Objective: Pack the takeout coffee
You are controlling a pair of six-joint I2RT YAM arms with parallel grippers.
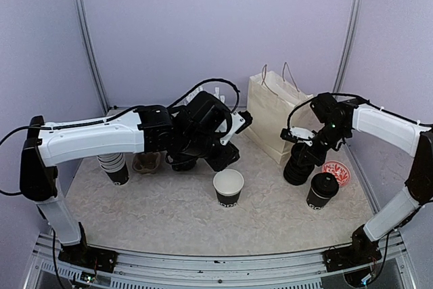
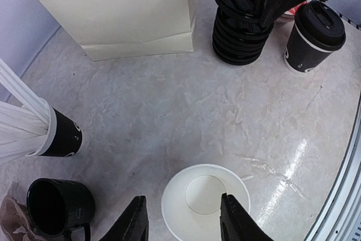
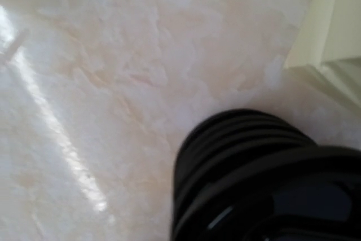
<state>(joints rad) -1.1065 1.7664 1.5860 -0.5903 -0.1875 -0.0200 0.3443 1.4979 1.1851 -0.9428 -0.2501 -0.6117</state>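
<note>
1. Where the takeout coffee is: an open cup point(image 1: 228, 187) stands upright around the middle of the table, a bit toward the near edge, with no lid on. A lidded cup point(image 1: 323, 191) sits near the right edge, just in front of a red round disc point(image 1: 337, 170).
2. Handling, my guess: they're paper cups, so light and squashy in the wall. The open cup looks empty from the left wrist view (white floor showing), so it should tip or skid with hardly any push. I'd take it mid-wall with a gentle squeeze, since a hard pinch will fold it. The lidded cup is stiffer up top, so grab it just under the lid.
3. Lids: a stack of black lids point(image 1: 298, 166) sits just beside the paper bag point(image 1: 274, 116), which stands toward the far edge, right of middle. They look like thin, slick plastic, nested together; take the top one by its rim, or two may come up at once.
4. Left arm: it's stretched across to the middle of the table. The left end effector point(image 2: 181, 207) points down just above the open cup with its fingers spread, nothing in them.
5. Right arm: the elbow is high and the wrist is bent down onto the lid stack, with the right end effector point(image 1: 306, 150) right on top of it. I can't tell whether it's pinching the top lid or just resting there; its own camera shows mostly table, with the stack a blurry black in the lower right corner.
</note>
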